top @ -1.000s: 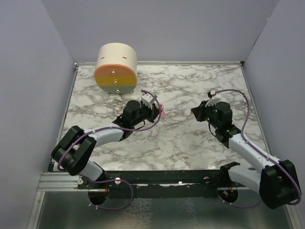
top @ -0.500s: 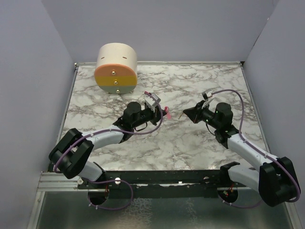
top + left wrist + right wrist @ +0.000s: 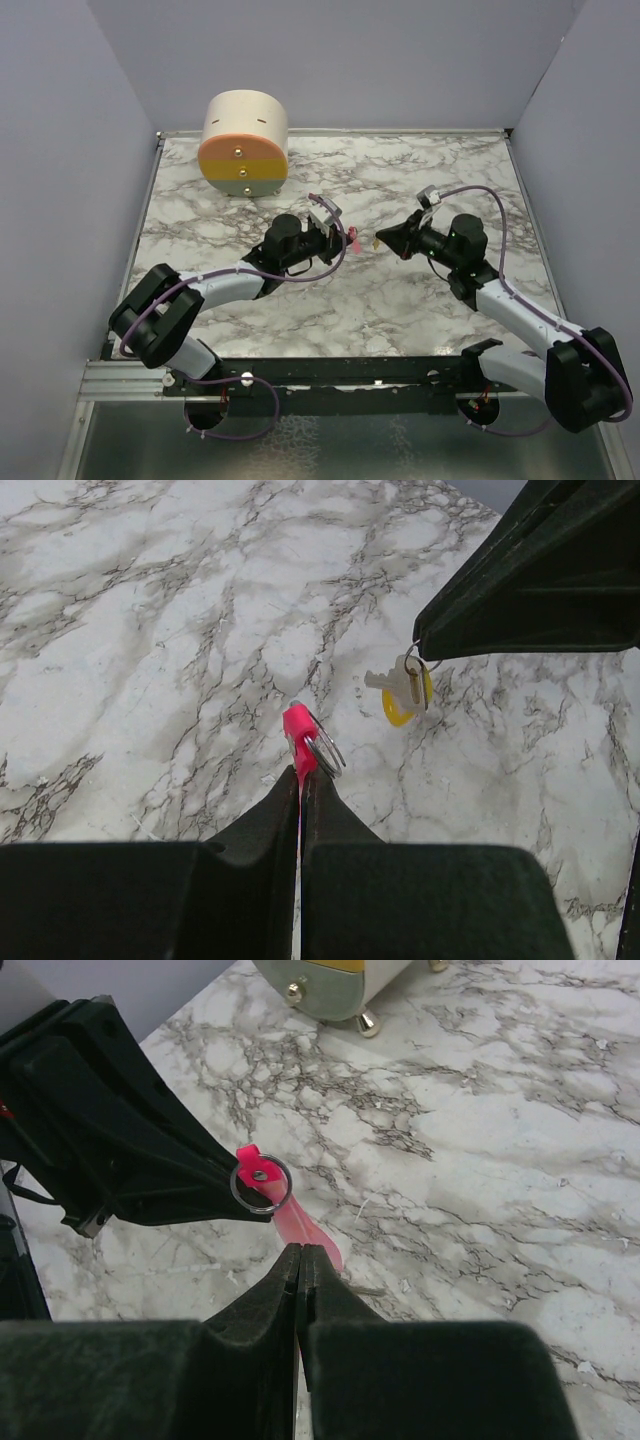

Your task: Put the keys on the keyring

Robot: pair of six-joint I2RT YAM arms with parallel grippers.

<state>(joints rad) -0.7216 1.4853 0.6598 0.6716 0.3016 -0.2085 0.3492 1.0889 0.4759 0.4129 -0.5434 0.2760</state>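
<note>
Marble table (image 3: 450, 160), top view: left gripper (image 3: 340, 238) and right gripper (image 3: 386, 240) nearly tip to tip. Left wrist: left jaws pinched tight on keyring (image 3: 299, 738); keys (image 3: 404, 692) dangle from right gripper's closed tips, just beside. Right wrist: jaws pressed together, keyring beyond.

From overhead, the keys (image 3: 376, 241) and the keyring (image 3: 354, 237) are mere specks, too small to tell whether they touch. At the left wrist, the pink strap's tail vanishes inside the left claw (image 3: 301, 778). At the right wrist, the right claw (image 3: 299, 1252) hides the keys, and the cylinder (image 3: 340, 985) is cropped by the top edge.
</note>
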